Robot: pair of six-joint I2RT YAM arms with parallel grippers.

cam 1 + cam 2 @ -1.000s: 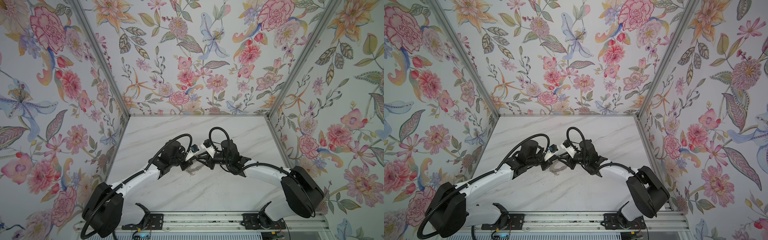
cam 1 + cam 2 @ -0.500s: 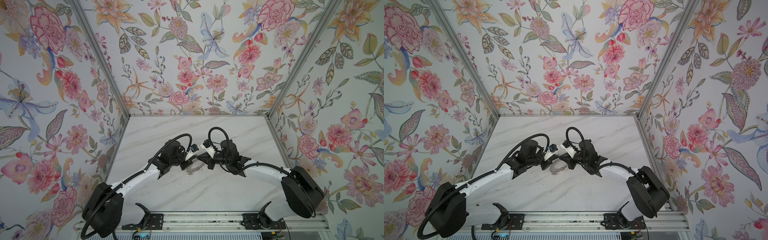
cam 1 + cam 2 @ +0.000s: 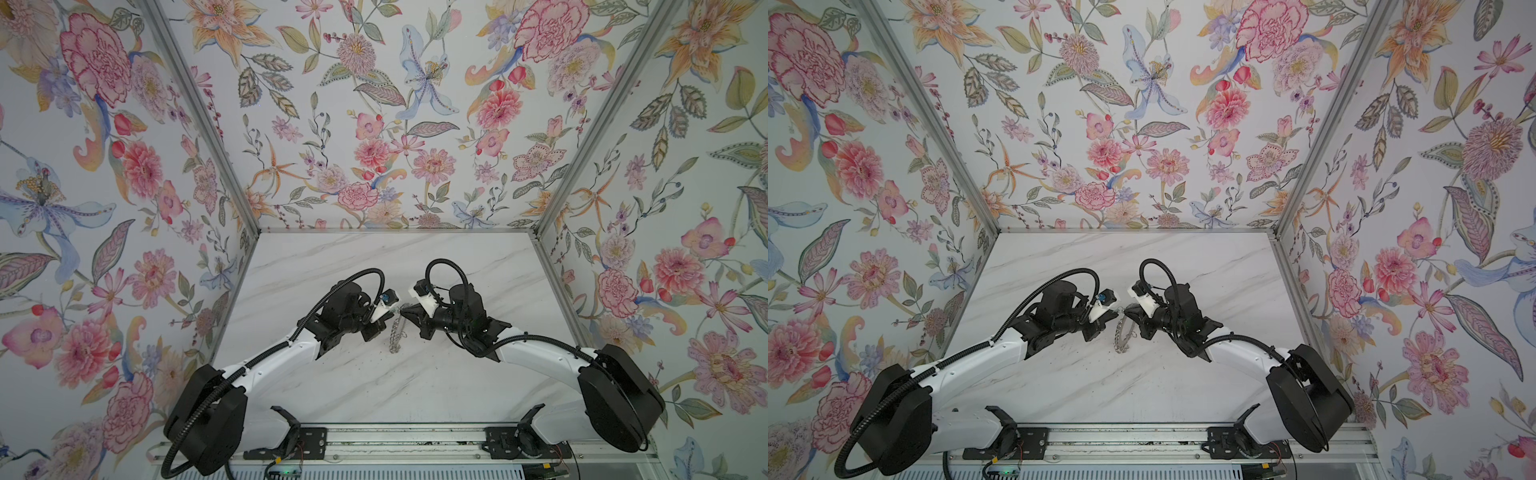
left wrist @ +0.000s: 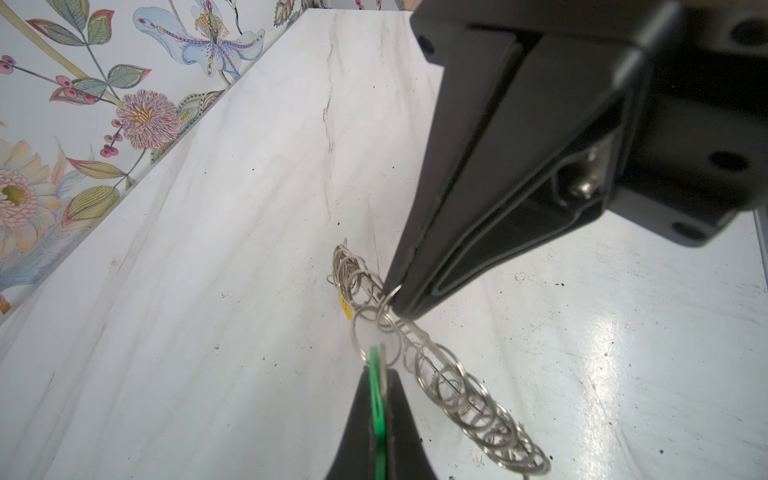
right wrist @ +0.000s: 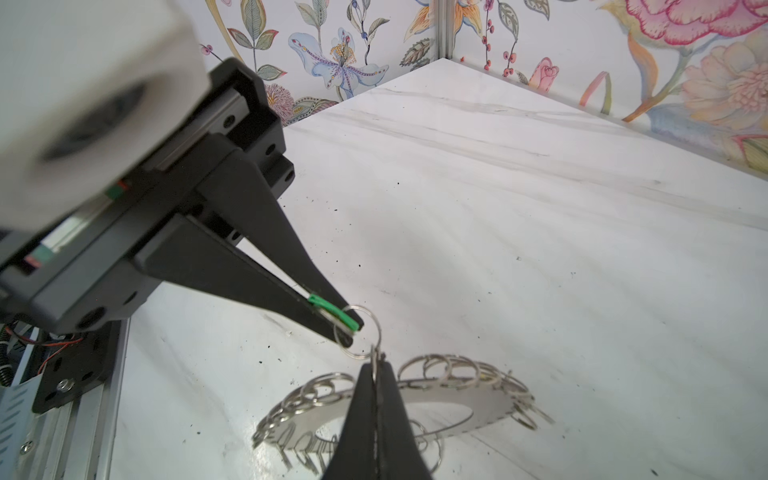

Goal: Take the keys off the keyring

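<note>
Because the two arms meet tip to tip over the middle of the marble table, the coming move turns on a very small gap. The keyring, a flat grey disc fringed with wire loops, is tilted up on edge in both top views, its long axis running from the far side of the table toward the rail; whether its lower edge touches the table I cannot tell. The right gripper is closed, its fingers pinching one wire loop at the raised edge of the disc, so the keyring hangs below and beyond those fingers. The left gripper comes in from the opposite side, closed on the green key, whose tag lies lengthwise along the fingers and points at the right gripper's tips. Between the two sets of tips sits a single split ring, threaded through both the pinched loop and the green key. The left arm is the nearer one to the key, and I judge that freeing it means working it round that ring, away from the right fingers. The yellow key shows only as a sliver just beside the disc, held by neither gripper. No brand, label or writing can be read anywhere; the tags are seen edge-on.
</note>
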